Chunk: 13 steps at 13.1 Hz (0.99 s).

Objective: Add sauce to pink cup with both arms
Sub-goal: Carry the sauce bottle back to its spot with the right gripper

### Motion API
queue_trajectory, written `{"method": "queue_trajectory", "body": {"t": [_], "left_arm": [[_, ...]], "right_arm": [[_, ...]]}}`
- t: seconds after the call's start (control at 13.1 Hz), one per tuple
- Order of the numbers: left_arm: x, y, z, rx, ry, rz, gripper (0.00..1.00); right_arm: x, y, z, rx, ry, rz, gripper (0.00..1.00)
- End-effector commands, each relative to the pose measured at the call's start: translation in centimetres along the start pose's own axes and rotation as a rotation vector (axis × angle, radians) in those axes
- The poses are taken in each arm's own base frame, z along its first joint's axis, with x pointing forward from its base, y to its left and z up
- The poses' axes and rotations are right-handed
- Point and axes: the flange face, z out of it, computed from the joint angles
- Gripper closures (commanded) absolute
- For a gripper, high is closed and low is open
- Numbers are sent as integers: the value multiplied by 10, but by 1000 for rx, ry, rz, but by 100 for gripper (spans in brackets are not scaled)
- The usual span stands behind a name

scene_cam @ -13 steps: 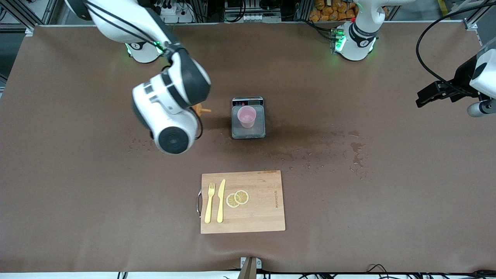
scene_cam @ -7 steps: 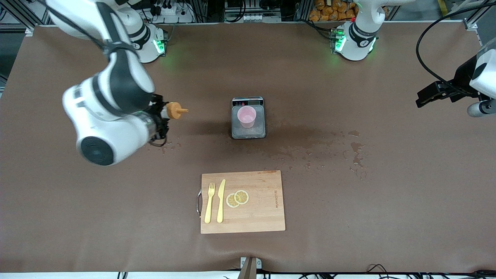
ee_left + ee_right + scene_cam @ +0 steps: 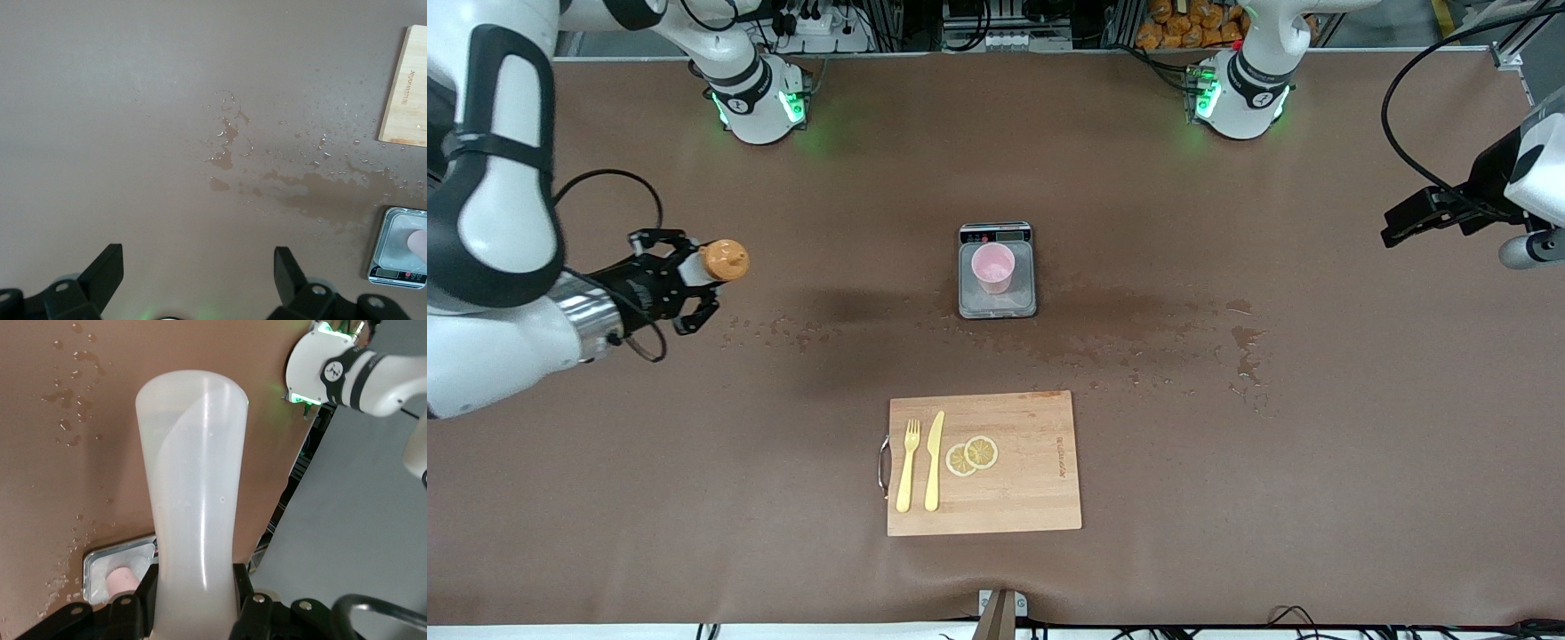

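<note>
Sauce (image 3: 716, 261): translucent whitish bottle, orange cap, in right gripper (image 3: 671, 284).

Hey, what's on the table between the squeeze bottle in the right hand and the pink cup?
In the front view, only wet droplets on brown cloth between the orange-capped translucent squeeze bottle and the pale pink plastic cup.

Showing one sauce bottle (image 3: 720, 260), one pink cup (image 3: 992, 268), one scale (image 3: 997, 274), one cutting board (image 3: 984, 463), one fork (image 3: 908, 465), one knife (image 3: 934, 460), two lemon slices (image 3: 972, 455).
</note>
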Motion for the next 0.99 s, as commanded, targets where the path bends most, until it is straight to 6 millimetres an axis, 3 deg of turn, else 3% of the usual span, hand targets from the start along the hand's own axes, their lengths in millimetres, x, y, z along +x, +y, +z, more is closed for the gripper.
{"method": "queue_trajectory", "body": {"t": [0.0, 0.23, 0.53, 0.92], "left_arm": [[-3, -1, -3, -5, 15, 8, 0], [-3, -2, -4, -5, 16, 9, 0], [-3, -1, -3, -5, 15, 11, 0], [-3, -1, -2, -4, 13, 12, 0]], "right_arm": [[42, 18, -16, 11, -93, -123, 93], [115, 22, -17, 50, -243, -252, 92], [199, 10, 2, 92, -357, -400, 93], [306, -14, 62, 158, -545, -566, 95]]}}
